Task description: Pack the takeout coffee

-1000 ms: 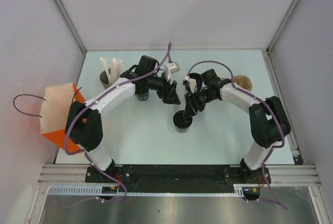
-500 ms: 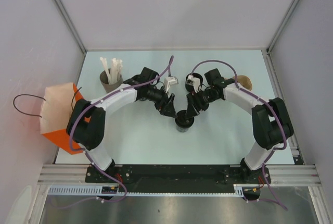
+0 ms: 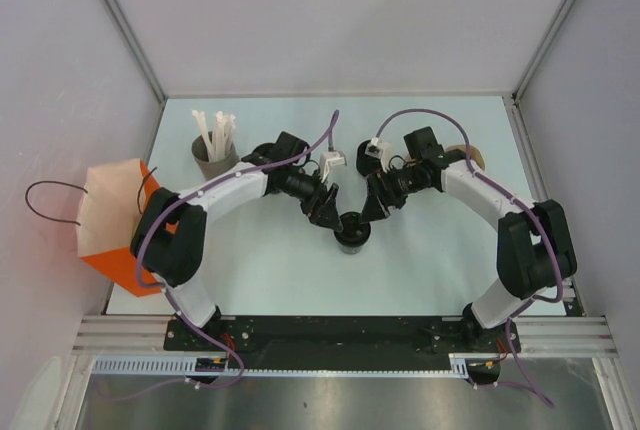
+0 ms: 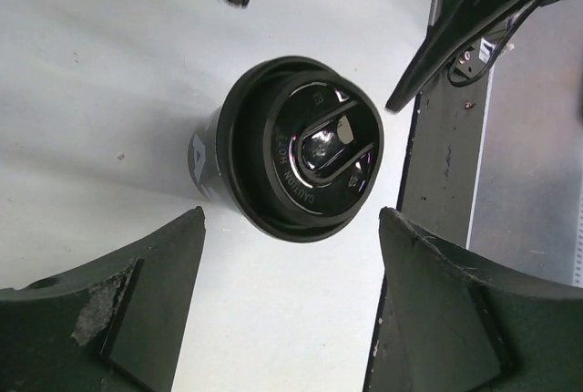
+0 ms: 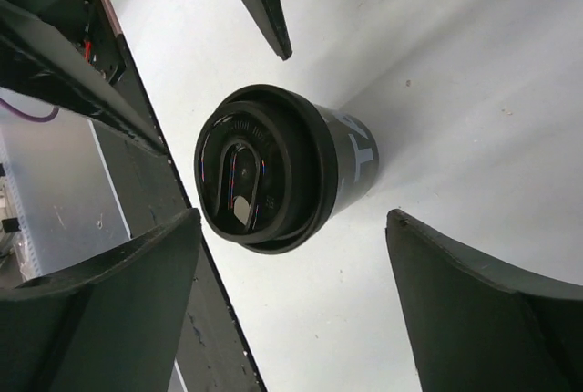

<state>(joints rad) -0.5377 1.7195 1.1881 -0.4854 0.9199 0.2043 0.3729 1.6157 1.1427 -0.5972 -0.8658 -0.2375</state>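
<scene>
The takeout coffee (image 3: 352, 234), a black cup with a glossy black lid, stands upright on the white table between the two arms. My left gripper (image 3: 326, 213) hangs just left of it and above, open; in the left wrist view the coffee (image 4: 301, 148) lies just beyond the left gripper (image 4: 291, 228). From the right, my right gripper (image 3: 373, 208) faces the same cup, open with nothing held. Its wrist view shows the coffee (image 5: 273, 169) a little ahead of the right gripper (image 5: 293, 228). Neither gripper touches the cup.
A grey cup of white straws (image 3: 213, 146) stands at the back left. An orange and tan paper bag (image 3: 108, 222) with a wire handle hangs off the table's left edge. A brown object (image 3: 472, 159) lies behind the right arm.
The right gripper has opened, let go of the coffee and drawn back up and to the right. The left gripper has swung down and in towards the cup, which has stayed put.
</scene>
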